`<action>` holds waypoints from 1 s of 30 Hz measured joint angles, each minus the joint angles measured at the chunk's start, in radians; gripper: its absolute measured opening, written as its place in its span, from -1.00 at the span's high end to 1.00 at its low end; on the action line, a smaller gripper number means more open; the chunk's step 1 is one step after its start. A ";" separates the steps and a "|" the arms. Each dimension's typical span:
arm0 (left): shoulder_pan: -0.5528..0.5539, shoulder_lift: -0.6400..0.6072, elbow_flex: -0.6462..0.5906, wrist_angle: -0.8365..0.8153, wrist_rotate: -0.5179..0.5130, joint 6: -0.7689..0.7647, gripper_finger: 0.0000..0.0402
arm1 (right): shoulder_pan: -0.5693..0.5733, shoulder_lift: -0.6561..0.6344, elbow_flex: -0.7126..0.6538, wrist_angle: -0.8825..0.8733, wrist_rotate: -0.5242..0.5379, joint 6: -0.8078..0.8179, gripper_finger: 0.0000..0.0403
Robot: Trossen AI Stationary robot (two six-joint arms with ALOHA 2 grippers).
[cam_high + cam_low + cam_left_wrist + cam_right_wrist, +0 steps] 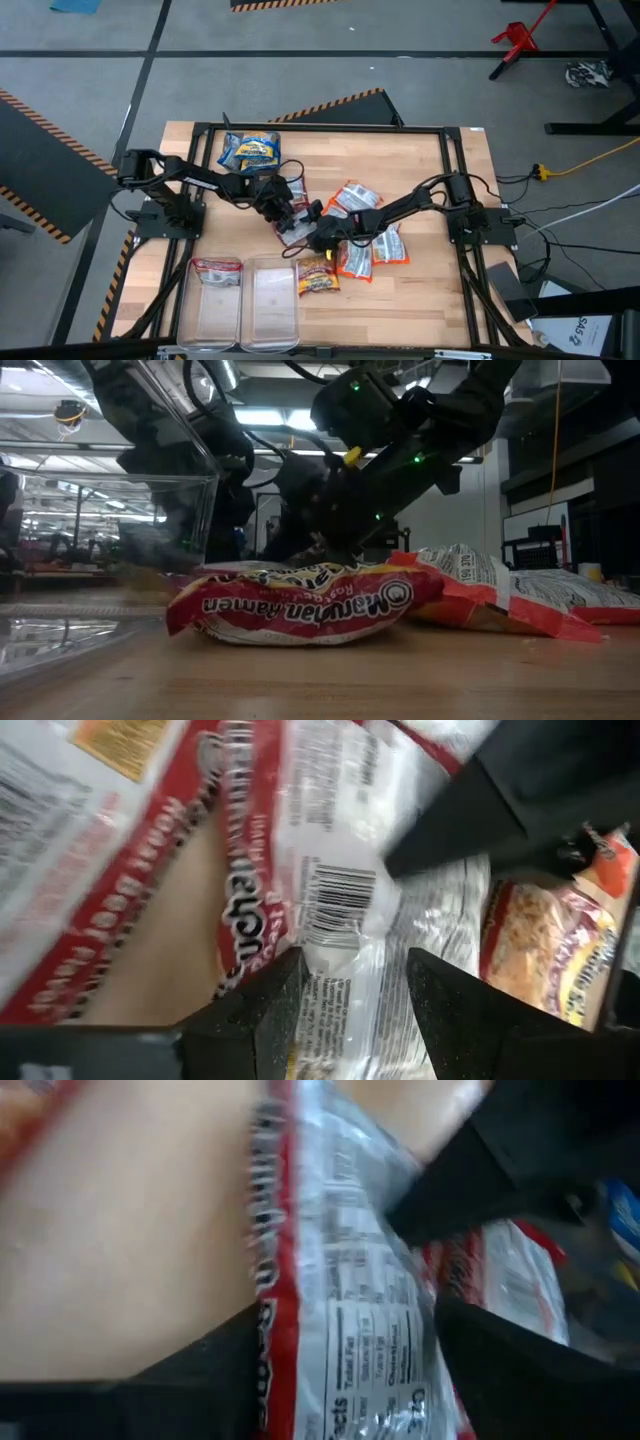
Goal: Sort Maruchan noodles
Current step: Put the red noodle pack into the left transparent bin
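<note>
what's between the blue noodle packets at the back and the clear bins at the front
In the high view, the left claw lies between the blue packets and the clear bins, over a red-and-white packet; nearer the bins the wooden table is bare.

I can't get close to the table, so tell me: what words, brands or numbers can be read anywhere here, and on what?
"Maruchan Ramen": upside down on the red-and-yellow noodle packet nearest the low camera.
"Facts", "Total Fat", "Cholesterol": on the back of the packet between the right hand's fingers.
Barcode, digits blurred: on the packet in front of the left hand.
Red lettering in the left wrist view, print on other packets: too blurred.
</note>
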State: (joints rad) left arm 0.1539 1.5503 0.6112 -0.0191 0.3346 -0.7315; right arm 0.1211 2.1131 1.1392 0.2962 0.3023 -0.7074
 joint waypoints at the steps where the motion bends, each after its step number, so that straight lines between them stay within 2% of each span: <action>1: 0.000 0.000 -0.001 0.011 0.011 -0.005 0.11 | -0.001 0.000 0.000 -0.001 0.019 0.001 -0.20; 8: 0.000 -0.025 0.010 0.018 0.031 -0.029 0.11 | -0.003 0.001 0.010 -0.007 0.049 -0.016 0.33; 11: 0.010 -0.024 0.027 0.015 0.051 -0.031 0.11 | -0.003 0.001 0.020 -0.015 0.074 -0.016 0.45; 16: 0.041 -0.058 0.053 0.003 0.109 -0.057 0.11 | -0.004 -0.010 0.028 -0.038 0.097 -0.009 0.43; 20: 0.060 -0.135 0.075 -0.052 0.131 -0.071 0.11 | -0.004 -0.054 0.028 -0.061 0.102 -0.006 0.44; 30: 0.078 -0.429 0.154 -0.160 0.083 -0.106 0.11 | 0.009 -0.126 0.072 -0.062 0.070 -0.005 0.43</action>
State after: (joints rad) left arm 0.2317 1.1217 0.7650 -0.1794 0.4177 -0.8375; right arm 0.1297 1.9867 1.2108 0.2341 0.3724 -0.7126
